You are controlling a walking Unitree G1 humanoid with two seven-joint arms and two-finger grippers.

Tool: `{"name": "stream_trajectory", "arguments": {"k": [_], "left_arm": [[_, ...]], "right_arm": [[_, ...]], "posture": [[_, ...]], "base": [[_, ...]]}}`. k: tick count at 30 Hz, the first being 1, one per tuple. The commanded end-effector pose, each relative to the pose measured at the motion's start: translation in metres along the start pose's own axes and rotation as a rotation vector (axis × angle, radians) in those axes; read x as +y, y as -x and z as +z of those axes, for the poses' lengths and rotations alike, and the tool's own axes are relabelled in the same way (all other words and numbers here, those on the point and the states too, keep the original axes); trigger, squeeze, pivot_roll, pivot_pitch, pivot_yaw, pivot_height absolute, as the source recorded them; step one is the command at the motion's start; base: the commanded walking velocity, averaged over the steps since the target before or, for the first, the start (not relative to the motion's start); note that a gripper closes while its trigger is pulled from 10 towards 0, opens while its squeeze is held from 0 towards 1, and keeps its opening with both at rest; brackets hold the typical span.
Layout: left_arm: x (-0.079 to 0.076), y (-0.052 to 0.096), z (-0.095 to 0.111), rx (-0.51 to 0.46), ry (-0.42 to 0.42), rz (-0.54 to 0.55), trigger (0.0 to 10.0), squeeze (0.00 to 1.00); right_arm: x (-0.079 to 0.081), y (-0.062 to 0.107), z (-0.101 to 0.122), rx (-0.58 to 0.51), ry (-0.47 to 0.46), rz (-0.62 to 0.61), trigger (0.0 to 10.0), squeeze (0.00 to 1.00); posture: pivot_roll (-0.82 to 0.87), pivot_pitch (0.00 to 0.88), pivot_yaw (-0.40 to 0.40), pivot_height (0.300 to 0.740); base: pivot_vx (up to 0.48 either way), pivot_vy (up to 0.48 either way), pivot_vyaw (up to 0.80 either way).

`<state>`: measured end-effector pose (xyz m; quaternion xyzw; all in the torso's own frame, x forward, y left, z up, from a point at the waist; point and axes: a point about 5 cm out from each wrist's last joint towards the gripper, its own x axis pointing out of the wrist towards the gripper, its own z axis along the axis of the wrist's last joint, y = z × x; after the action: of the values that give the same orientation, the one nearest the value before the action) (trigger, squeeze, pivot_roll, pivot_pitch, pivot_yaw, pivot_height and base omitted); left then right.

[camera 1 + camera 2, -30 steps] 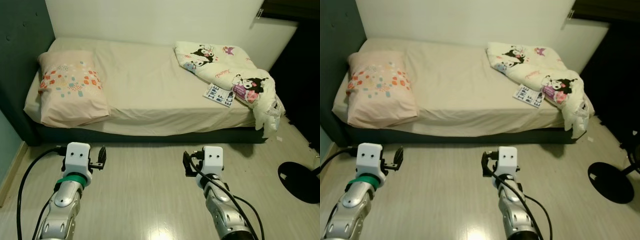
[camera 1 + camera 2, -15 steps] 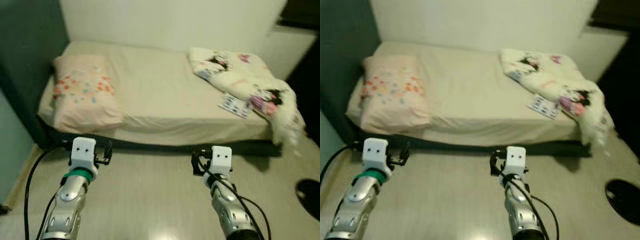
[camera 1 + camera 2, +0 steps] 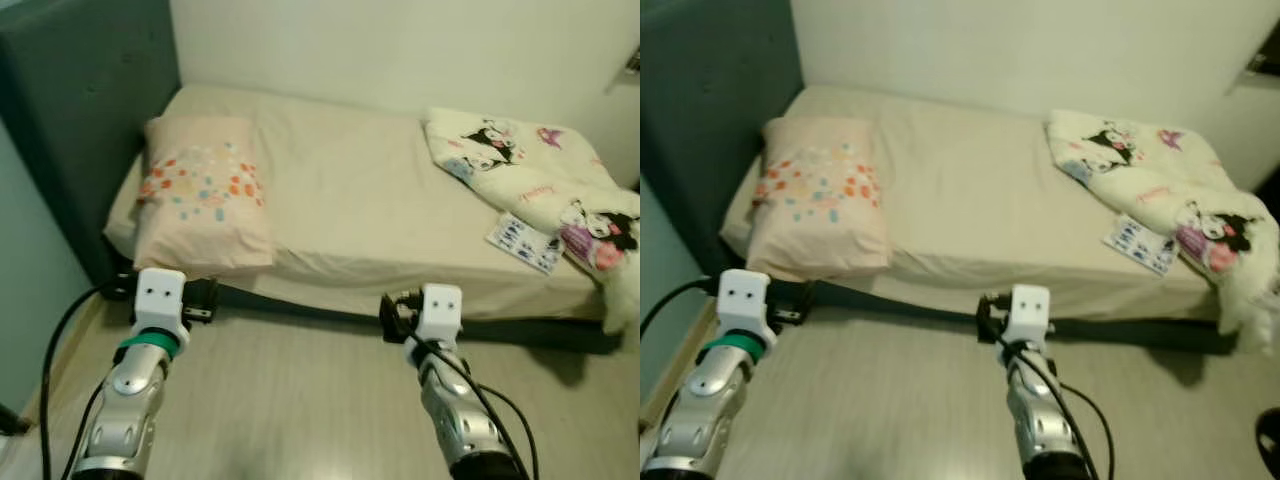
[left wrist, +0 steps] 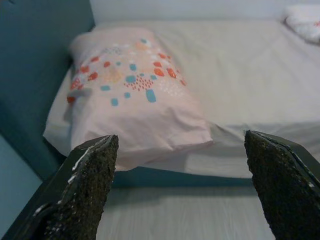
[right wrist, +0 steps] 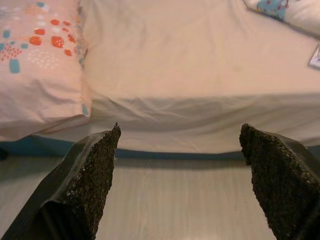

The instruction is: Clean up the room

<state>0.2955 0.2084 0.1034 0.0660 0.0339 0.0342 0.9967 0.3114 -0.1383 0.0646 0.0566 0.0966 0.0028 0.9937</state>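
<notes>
Wooden floor (image 3: 300, 400) runs up to a bed (image 3: 360, 200). On the bed lie a spotted pillow (image 3: 200, 190), a cartoon blanket (image 3: 530, 180) and a magazine (image 3: 527, 242). Left gripper (image 4: 182, 195) and right gripper (image 5: 180, 185) hover near the bed's edge, fingers spread wide, holding nothing.

- The pillow (image 3: 203, 190), pink with orange and teal dots, lies flat at the head of my bed (image 3: 350, 200), by the dark headboard.
- The cartoon-print blanket (image 3: 540, 185) is crumpled at the foot end, spilling over the edge.
- A printed booklet (image 3: 526, 241) lies on the sheet, touching the blanket.
</notes>
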Motion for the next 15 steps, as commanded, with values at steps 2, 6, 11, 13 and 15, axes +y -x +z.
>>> {"name": "stream_trajectory", "arguments": {"k": [2,6,11,13,15], "left_arm": [[-0.0085,-0.0001,-0.0023,0.010,0.002,-0.027,10.0,0.00],[-0.0088,0.0003,-0.0028,0.014,0.004,-0.032,10.0,0.00],[-0.0086,0.0003,-0.0026,0.014,0.003,-0.034,10.0,0.00],[-0.0088,0.0002,-0.0023,0.014,0.003,-0.036,10.0,0.00],[-0.0088,0.0001,-0.0024,0.015,0.002,-0.038,10.0,0.00]], "right_arm": [[-0.0090,0.0006,-0.0020,0.010,-0.014,-0.031,10.0,0.00],[-0.0119,0.0011,-0.0029,0.012,-0.021,-0.042,10.0,0.00],[-0.0141,0.0017,-0.0051,0.019,-0.016,-0.055,10.0,0.00],[-0.0157,0.0019,-0.0064,0.023,-0.004,-0.065,10.0,0.00],[-0.0160,0.0019,-0.0066,0.022,0.002,-0.067,10.0,0.00]], "posture": [[0.13,0.000,-0.010,0.740],[0.13,0.000,-0.005,0.740],[0.13,0.000,-0.005,0.740],[0.13,0.000,-0.001,0.740],[0.13,0.000,-0.001,0.740]], "base": [[0.317,0.000,-0.80],[0.317,0.000,-0.80],[0.316,0.000,-0.80],[0.317,0.000,-0.40],[0.319,0.000,0.00]]}}
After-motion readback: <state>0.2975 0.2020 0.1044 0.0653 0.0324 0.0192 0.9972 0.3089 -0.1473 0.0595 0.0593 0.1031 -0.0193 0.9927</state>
